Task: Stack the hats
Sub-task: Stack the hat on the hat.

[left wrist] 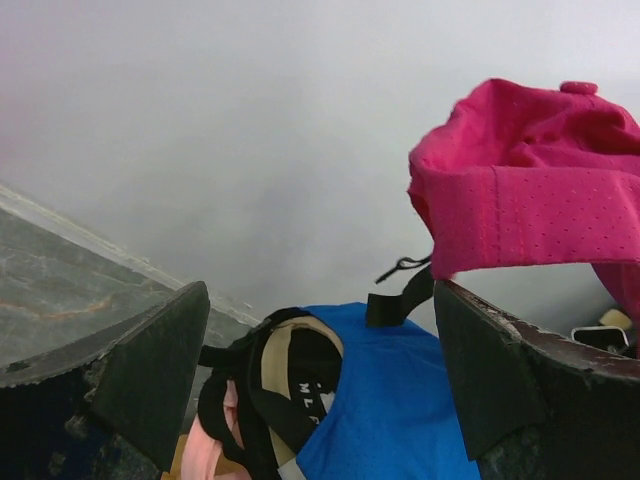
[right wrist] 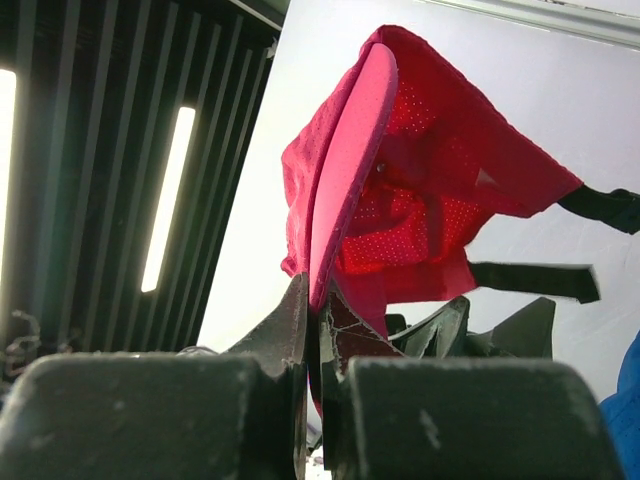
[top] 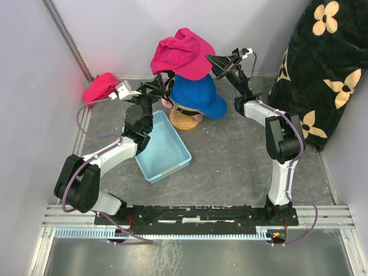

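At the brim of the magenta hat (right wrist: 420, 170), your right gripper (right wrist: 315, 300) is pinched tight, jaws together on the brim's edge, and the hat hangs from that one hold, above the stack and clear of it. The crown (top: 183, 53) is crumpled and tilted, with its opening partly folded in, so it probably will not seat if you simply let go. Turn the wrist until the opening faces down. Then bring the hat down slowly over the blue hat (top: 198, 95), which sits on top of the pile just below.

In the overhead view the blue brim points toward the right arm. Aim the magenta brim the same way so the two nest. Release only once the crown rests on the blue one.

Your left gripper (left wrist: 320, 300) stands wide apart and holds nothing. It sits just beside the back of the stack, level with the blue hat (left wrist: 390, 400) and the black hat (left wrist: 300, 385) under it. Its view shows the magenta hat's black strap (left wrist: 400, 290) dangling close to the blue fabric. Use this free gripper to draw the rear band down, or to steady the pile, but go gently.

The whole pile rests on a wooden stand (top: 184, 121), and a sideways push looks likely to tip it toward the light blue tray (top: 172, 171) just beside it.
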Motion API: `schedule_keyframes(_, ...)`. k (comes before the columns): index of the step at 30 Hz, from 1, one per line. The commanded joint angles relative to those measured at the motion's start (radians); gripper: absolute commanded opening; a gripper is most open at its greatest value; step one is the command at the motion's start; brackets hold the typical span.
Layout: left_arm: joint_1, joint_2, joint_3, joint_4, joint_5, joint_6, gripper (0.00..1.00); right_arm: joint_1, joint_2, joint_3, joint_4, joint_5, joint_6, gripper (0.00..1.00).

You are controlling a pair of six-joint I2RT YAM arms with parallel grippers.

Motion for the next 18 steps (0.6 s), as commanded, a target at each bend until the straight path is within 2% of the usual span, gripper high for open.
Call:
schedule_keyframes(1, 0.003, -0.007, 0.036, 0.078, 0.110, 0.062, 0.99, -0.003, -0.002, -0.003, 0.109, -0.006, 0.018, 0.04)
schedule_keyframes(9, 0.003, -0.078, -0.017, 0.025, 0.151, 0.100, 0.99, -0.006, 0.018, 0.041, 0.104, 0.004, 0.027, 0.04)
schedule_keyframes(18, 0.007, -0.025, 0.041, -0.024, 0.153, 0.124, 1.00, -0.006, -0.014, -0.003, 0.111, -0.007, 0.029, 0.04)
